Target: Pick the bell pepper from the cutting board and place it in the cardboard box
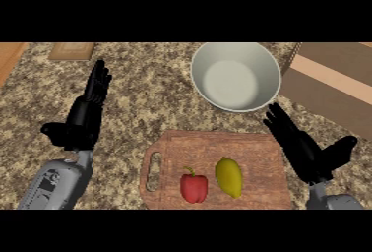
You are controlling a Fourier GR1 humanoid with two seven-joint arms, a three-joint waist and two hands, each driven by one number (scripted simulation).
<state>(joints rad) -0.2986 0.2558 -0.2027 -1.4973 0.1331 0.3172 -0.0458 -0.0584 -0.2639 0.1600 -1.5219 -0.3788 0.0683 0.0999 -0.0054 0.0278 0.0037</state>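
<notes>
On the cutting board, the bell pepper is lying just beside a yellow fruit. The left hand and right hand are hovering, fingers straight, holding nothing; the cardboard box is sitting upper right.

Two grey forearms end in a black left hand and a black right hand.

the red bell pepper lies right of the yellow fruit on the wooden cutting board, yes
No. The head view shows the red bell pepper lying left of the oval yellow fruit, both on the brown wooden cutting board.
</notes>
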